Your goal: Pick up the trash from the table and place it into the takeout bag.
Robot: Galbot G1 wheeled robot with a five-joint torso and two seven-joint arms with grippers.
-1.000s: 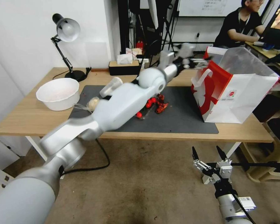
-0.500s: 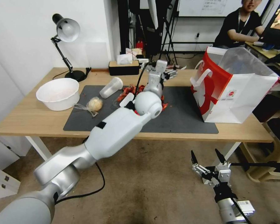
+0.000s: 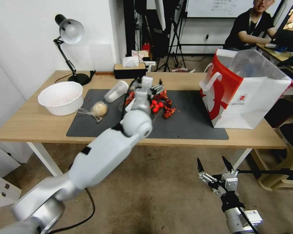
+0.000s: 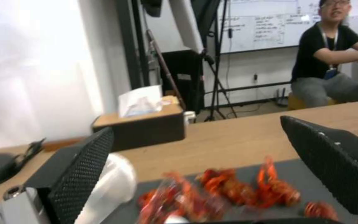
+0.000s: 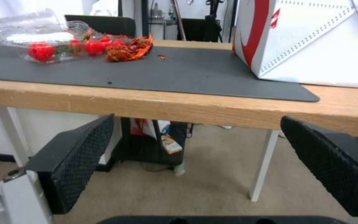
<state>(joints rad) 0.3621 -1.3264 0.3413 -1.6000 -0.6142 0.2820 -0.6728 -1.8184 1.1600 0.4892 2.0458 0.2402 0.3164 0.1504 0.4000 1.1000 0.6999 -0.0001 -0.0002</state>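
Above the middle of the dark mat, the left gripper (image 3: 157, 88) hangs with jaws spread wide and empty. Just below and ahead of it lie the red crayfish shells, a ragged heap stretched crosswise between the fingers. The takeout bag (image 3: 247, 94) stands open, well apart toward the robot's right. The right gripper (image 3: 215, 169), also spread, idles below the table (image 3: 35, 123) edge. The arm hides part of the heap.

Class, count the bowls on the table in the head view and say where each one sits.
1. A large white bowl sits on the bare wood of the table, left of the dark mat. Others may be hidden behind the left arm.
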